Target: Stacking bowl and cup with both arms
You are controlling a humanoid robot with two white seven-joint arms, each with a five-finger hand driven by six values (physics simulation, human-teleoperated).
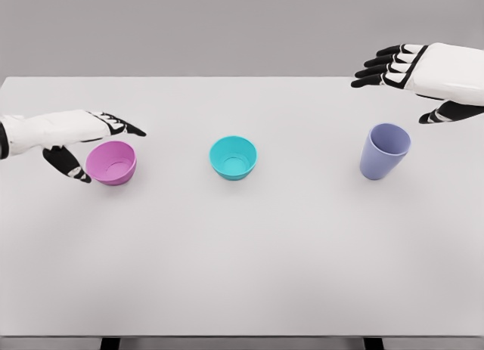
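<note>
A broad white rectangular table (242, 274) filled the head view and carried all three vessels. The right hand (412, 74), white with black fingers, hung above the far right part of the table with its fingers spread and holding nothing, thumb hanging below them. The left hand (83, 138) came in low from the left, fingers extended over one bowl and thumb dropped beside it, relaxed and not yet closed on anything. Below and slightly inward of the right hand stood the tall lavender plastic cup (384, 151), upright, apart from that hand. Just under the left hand's fingers, between fingers and thumb, sat the round pink plastic bowl (112, 162), its rim near the fingertips; whether they touched it could not be told. Well to the inner side of both hands, roughly midway between them, rested the small round teal plastic bowl (233, 156). The step in hand looked like the reach before grasping: next, each hand would need to close on its vessel and lift it toward the middle bowl.
</note>
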